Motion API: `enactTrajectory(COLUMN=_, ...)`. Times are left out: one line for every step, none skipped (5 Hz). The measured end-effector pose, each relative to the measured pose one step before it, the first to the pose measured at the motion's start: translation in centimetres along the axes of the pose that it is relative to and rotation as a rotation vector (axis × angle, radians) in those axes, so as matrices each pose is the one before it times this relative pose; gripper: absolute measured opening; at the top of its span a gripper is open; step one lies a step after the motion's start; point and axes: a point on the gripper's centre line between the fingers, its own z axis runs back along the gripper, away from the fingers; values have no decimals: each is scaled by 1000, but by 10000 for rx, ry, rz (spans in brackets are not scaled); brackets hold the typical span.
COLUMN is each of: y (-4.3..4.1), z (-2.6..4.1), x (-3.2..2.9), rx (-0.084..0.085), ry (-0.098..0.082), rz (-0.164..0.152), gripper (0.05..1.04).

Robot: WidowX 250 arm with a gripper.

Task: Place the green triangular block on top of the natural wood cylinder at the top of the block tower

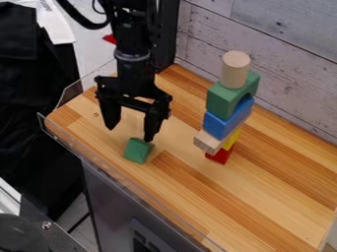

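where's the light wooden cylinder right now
In the camera view, upper right of centre: the wooden cylinder stands upright on the green arch block, topping the stack.

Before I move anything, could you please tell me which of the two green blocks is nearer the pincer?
The small green block on the tabletop, near the open pincer; the green arch block sits high in the stack, under the wooden cylinder.

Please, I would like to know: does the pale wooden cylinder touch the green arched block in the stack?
Touching. The camera view shows it: the pale wooden cylinder stands upright on the green arched block, its lower end against the block's top, without visible gap.
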Motion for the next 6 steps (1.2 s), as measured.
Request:
enactTrajectory(y=-379, z=-513, x=-311, rx=24, ry=206, rz=-51, gripper=1001)
enactTrajectory(y=-115, z=-363, x=-566, rx=-84, ry=182, rz=27, gripper=1001)
enactTrajectory(y=-385, z=-629, x=-416, rx=-115, ry=262, rz=-20, gripper=1001)
enactTrajectory(y=-109, z=-514, x=31, rx=-63, ry=90, rz=-52, gripper=1001)
enactTrajectory(y=-141, z=-1002, x=114, rx=-155, ry=174, rz=42, gripper=966)
enactTrajectory(y=129, z=-514, x=290, rx=-48, ry=-146, rz=236, gripper=698)
